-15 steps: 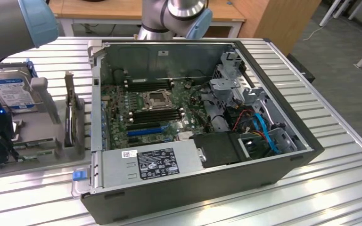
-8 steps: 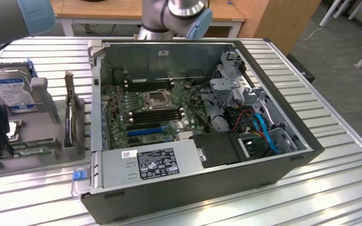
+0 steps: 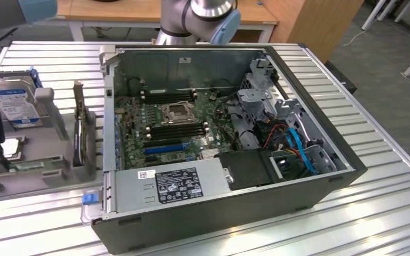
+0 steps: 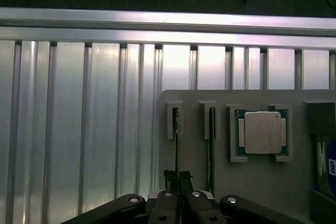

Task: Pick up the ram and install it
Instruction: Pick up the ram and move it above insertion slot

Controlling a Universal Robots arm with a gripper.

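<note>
The ram (image 4: 177, 145) is a thin stick seen edge-on, held above the first slot of a grey holder (image 4: 247, 182). My gripper (image 4: 177, 178) hangs right over it, its black pads pressed together on the stick's upper edge. The stick is lifted out of its slot. A second thin stick (image 4: 211, 140) stands in the neighbouring slot. In the exterior view, a thin board (image 3: 77, 109) stands on edge in the grey rack (image 3: 45, 170), to the left of the open computer case (image 3: 212, 224). Long black memory slots (image 3: 180, 130) lie beside the processor socket (image 3: 175, 112).
A processor chip (image 4: 262, 132) lies in a pocket of the holder, beside the sticks. A hard drive with a blue label (image 3: 11, 104) leans in the rack. The ribbed aluminium table (image 4: 79, 129) stretches beside the holder to its edge. The arm's base (image 3: 190, 16) stands behind the case.
</note>
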